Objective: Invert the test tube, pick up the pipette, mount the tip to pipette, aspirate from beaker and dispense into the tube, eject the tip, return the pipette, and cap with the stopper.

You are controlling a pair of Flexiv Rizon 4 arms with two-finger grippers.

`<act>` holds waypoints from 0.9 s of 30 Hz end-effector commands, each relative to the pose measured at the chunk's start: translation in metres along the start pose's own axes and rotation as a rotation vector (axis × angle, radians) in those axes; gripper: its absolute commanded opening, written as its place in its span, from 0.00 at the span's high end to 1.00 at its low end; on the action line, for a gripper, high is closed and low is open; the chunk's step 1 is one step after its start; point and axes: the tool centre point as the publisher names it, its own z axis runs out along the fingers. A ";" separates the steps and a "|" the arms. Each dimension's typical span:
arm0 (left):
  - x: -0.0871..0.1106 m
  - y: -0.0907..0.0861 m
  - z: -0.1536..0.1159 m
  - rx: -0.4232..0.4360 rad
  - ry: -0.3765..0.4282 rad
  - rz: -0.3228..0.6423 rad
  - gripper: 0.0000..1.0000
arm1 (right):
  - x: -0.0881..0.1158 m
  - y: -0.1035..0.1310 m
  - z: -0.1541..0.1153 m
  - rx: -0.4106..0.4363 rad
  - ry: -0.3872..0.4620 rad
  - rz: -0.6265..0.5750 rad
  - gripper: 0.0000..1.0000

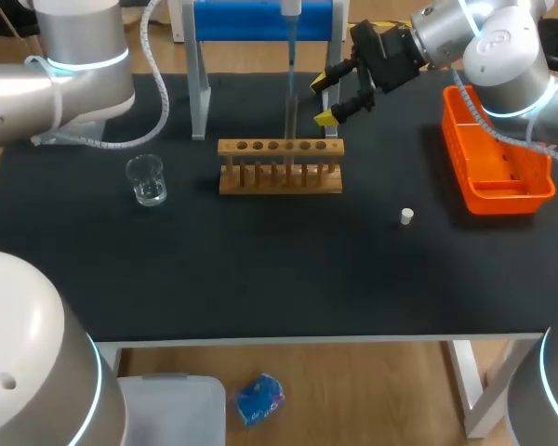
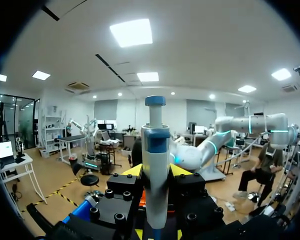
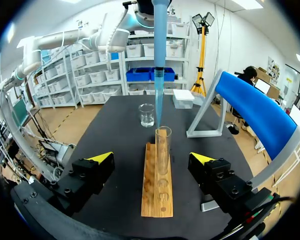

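The work looks to be at the dispensing step. The left claw (image 2: 156,176) is closed on the pipette (image 2: 155,145) and holds it upright. The pipette's long blue tip (image 3: 159,60) points down at the mouth of the test tube (image 3: 163,147). I cannot tell whether the tip's end is inside the mouth or just above it. The test tube stands upright in the wooden rack (image 1: 279,178), in the middle of the tabletop (image 1: 260,279) towards its far edge.

The right claw (image 1: 325,98) is wide open and holds nothing. It hovers just beyond the rack's right end, with the rack lying in line between its fingers in the right wrist view.

The next move calls for a steady, vertical pipette while the liquid goes in. After that come ejecting the tip and returning the pipette to the blue stand (image 1: 260,20) at the far edge.

The beaker (image 1: 147,180) sits well apart towards the left edge. The white stopper (image 1: 406,216) lies alone towards the right, near the orange basket (image 1: 495,190) at the right edge. The open right claw near the pipette is the thing most likely to get in the way.
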 end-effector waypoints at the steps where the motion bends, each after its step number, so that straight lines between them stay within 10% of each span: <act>1: -0.002 0.008 0.001 0.009 -0.003 -0.006 1.00 | -0.001 0.000 -0.001 0.002 0.003 0.000 0.00; 27: -0.007 0.016 0.005 0.025 0.004 -0.063 1.00 | -0.001 0.000 -0.001 0.002 0.003 0.000 0.00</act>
